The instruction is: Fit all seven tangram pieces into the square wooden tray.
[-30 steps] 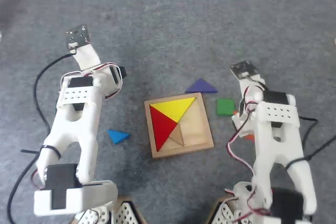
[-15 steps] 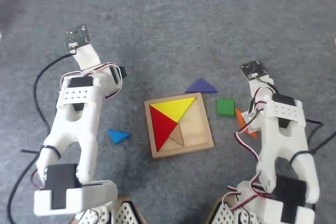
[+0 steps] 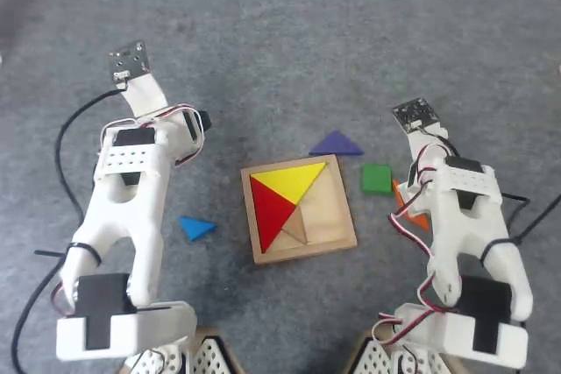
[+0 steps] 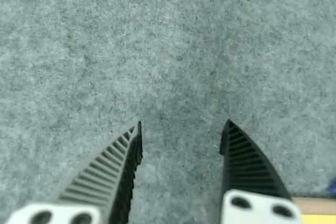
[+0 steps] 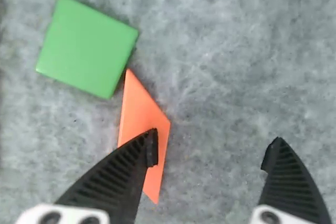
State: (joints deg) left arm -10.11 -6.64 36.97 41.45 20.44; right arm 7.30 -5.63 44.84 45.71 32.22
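The square wooden tray (image 3: 342, 236) lies mid-table with a yellow triangle (image 3: 289, 179), a red triangle (image 3: 268, 208) and a small wood-coloured triangle (image 3: 294, 229) in it. A purple triangle (image 3: 337, 144) lies just beyond the tray, a green square (image 3: 377, 179) (image 5: 86, 45) to its right, a blue triangle (image 3: 196, 228) to its left. An orange parallelogram (image 5: 140, 121) (image 3: 408, 208) lies beside the green square, partly under the right arm. My right gripper (image 5: 210, 148) is open above it, one finger (image 5: 137, 153) over the orange piece. My left gripper (image 4: 181, 129) is open over bare carpet.
Grey carpet covers the table. The left arm (image 3: 131, 190) stands left of the tray, the right arm (image 3: 460, 216) right of it. Cables (image 3: 66, 142) loop beside both arms. A corner of the tray (image 4: 315, 211) shows by the left gripper.
The right arm swung to the right, uncovering the orange piece, then shifted slightly back left over it. The left arm has not moved.
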